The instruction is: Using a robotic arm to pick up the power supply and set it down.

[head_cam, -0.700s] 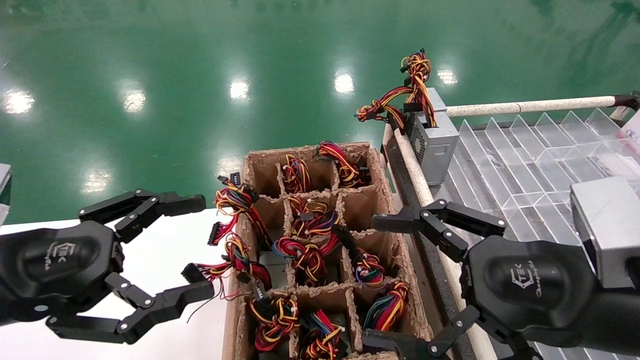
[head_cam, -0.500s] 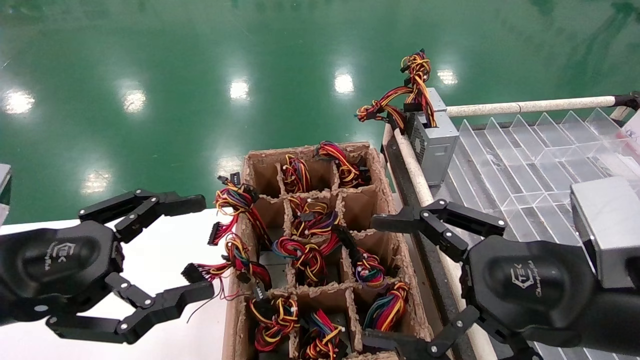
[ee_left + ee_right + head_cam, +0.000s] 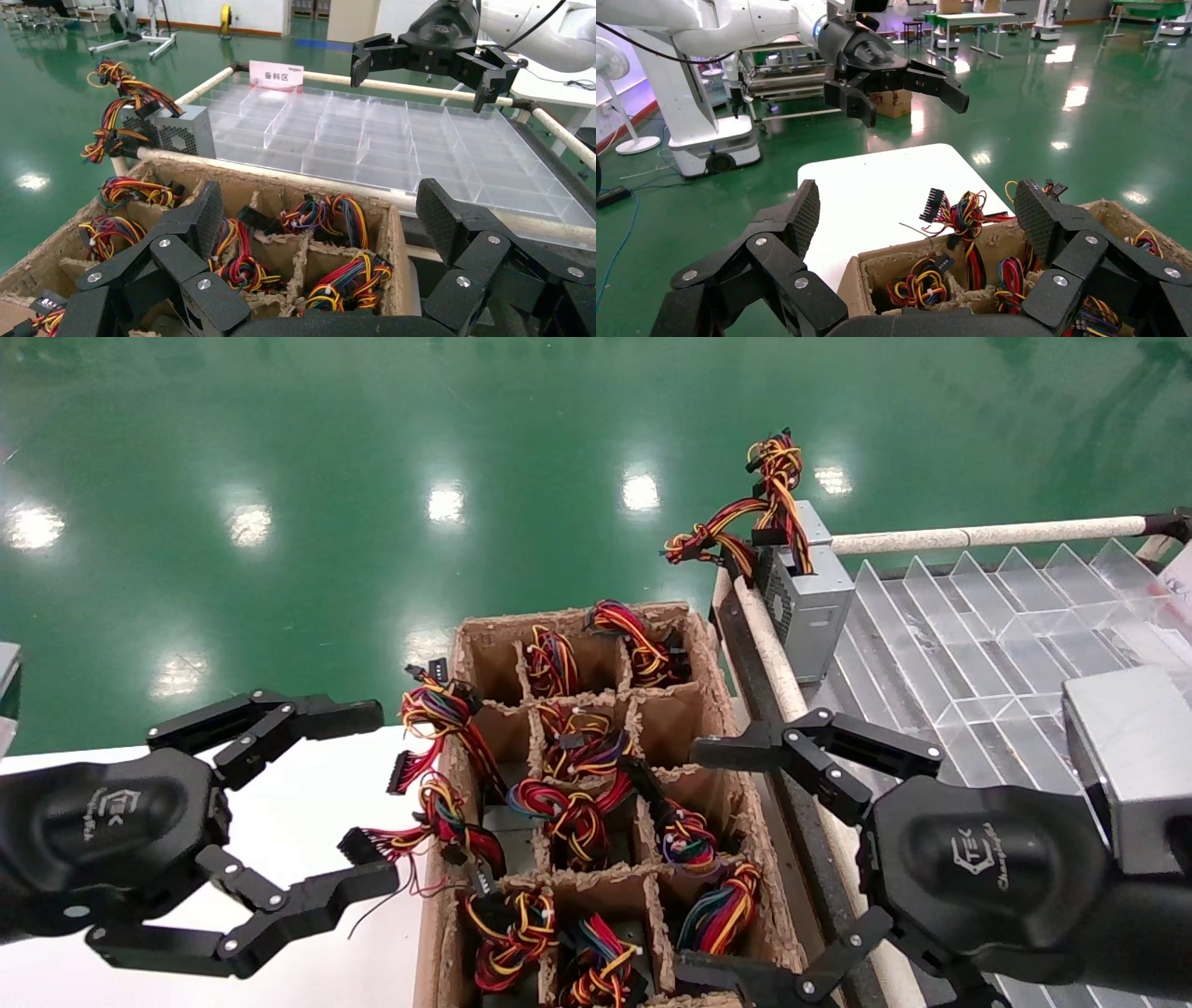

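Two black grippers framed our view, both with jaws spread wide and holding nothing. Our left gripper (image 3: 368, 803) hovered over the white table (image 3: 307, 775), just beside the wire ends spilling from the carton. Our right gripper (image 3: 694, 868), the robotic arm with a plain silver block (image 3: 1131, 756) at its wrist, hung over the carton's right wall and the padded rail (image 3: 773, 663) alongside it.

One pulp-cardboard carton (image 3: 712, 710) stood between the two grippers, split by dividers into three columns of cells. We could make out roughly a dozen cells, nearly all showing a bundle of red, yellow, orange and black wires (image 3: 568, 812); the units beneath were mostly hidden, so we could not count them exactly.

One power supply (image 3: 810, 603) stood apart from the rest, a grey metal box upright in the far left corner of the clear divided tray (image 3: 978, 645), touching the padded rail, its wire bundle (image 3: 754, 509) rising and draping over that rail. From the left wrist view the same box (image 3: 179, 133) sat at the tray's corner, near one pink label card (image 3: 276, 73) on the far rail.

Beyond lay the glossy green floor (image 3: 372, 449).
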Robot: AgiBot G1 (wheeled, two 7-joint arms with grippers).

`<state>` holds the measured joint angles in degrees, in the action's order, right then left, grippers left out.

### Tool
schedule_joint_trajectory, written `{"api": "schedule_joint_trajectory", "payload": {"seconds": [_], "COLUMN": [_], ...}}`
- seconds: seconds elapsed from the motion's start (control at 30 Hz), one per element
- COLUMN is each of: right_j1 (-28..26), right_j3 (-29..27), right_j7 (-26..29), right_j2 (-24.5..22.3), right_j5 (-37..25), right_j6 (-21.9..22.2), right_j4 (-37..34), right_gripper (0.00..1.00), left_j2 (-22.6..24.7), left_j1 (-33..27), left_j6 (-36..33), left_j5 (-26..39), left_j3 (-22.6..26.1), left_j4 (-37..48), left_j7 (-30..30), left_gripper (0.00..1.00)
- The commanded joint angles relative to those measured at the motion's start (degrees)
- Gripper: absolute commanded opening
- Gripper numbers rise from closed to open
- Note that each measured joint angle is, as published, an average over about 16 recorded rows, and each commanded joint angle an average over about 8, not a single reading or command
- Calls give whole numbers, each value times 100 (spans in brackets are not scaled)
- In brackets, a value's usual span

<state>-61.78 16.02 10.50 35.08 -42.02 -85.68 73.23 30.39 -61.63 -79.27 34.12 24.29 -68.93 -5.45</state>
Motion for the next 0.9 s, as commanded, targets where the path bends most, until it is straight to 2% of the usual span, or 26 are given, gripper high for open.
{"api": "schedule_joint_trajectory", "payload": {"seconds": [0.03,0.63,0.67,0.9], "right_j1": [0,0,0,-1], "right_j3": [0,0,0,-1], "right_j7": [0,0,0,-2], "right_j2": [0,0,0,-2], "right_j5": [0,0,0,-2], "right_j6": [0,0,0,3], "right_j4": [0,0,0,6], "right_gripper": [100,100,100,100], "left_j2": [0,0,0,0], "left_j1": [0,0,0,0], "left_j6": [0,0,0,0], "left_j5": [0,0,0,0], "left_j3": [0,0,0,0], "left_j4": [0,0,0,0], "left_j7": [0,0,0,0], "left_gripper": [100,100,97,10]}}
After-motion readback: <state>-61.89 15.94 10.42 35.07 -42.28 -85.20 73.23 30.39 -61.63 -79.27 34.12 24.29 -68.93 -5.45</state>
